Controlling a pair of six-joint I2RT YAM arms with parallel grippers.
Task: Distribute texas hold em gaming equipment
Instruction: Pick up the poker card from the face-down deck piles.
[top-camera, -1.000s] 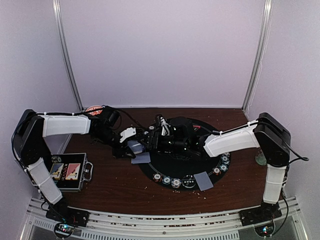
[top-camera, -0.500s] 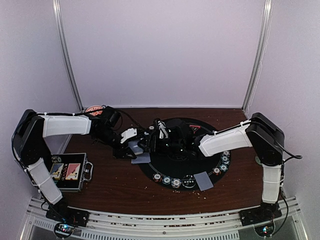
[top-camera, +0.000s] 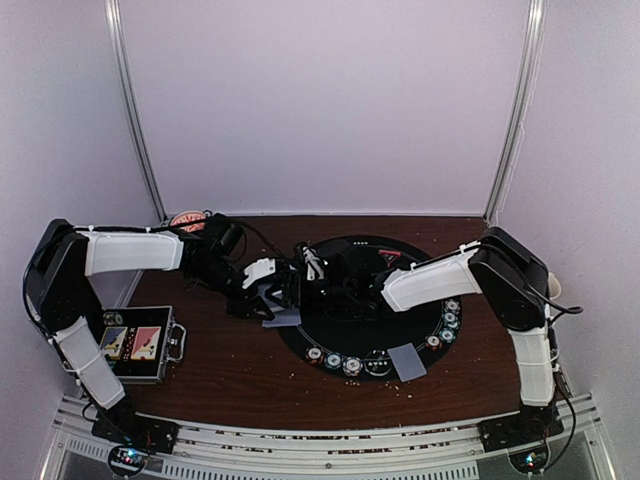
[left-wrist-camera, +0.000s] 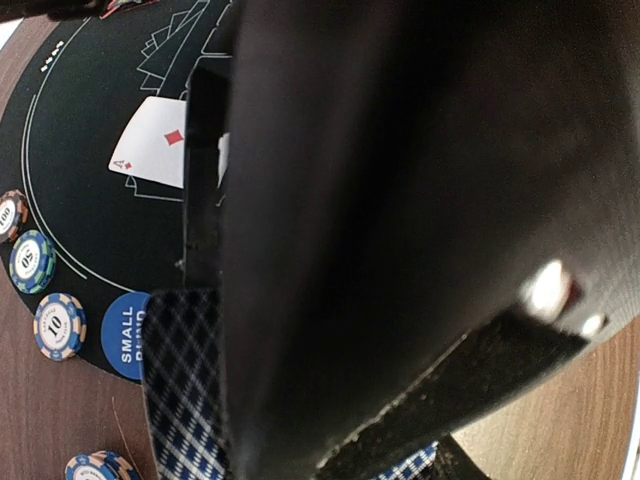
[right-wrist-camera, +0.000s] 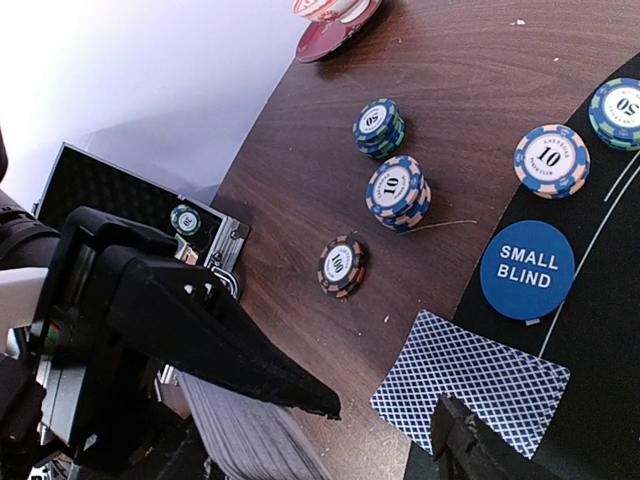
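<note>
Left tool (top-camera: 266, 282) clamped, right tool (top-camera: 322, 266) agape, nearly touching.

Soft, even overhead light: pale walls (top-camera: 320, 100) behind the black mat (top-camera: 350, 335) wash out, the mat stays dim. Left of the mat, the wooden table (right-wrist-camera: 480, 60) shows a pale sheen. Over it, the left gripper's finger (left-wrist-camera: 400, 200) is an unfocused black blur.

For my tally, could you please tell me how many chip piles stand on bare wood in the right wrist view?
3: the 50 stack nearest the red bowl, the 10 stack beside it, the 100 pile closest to the face-down card. Others may be out of frame.
</note>
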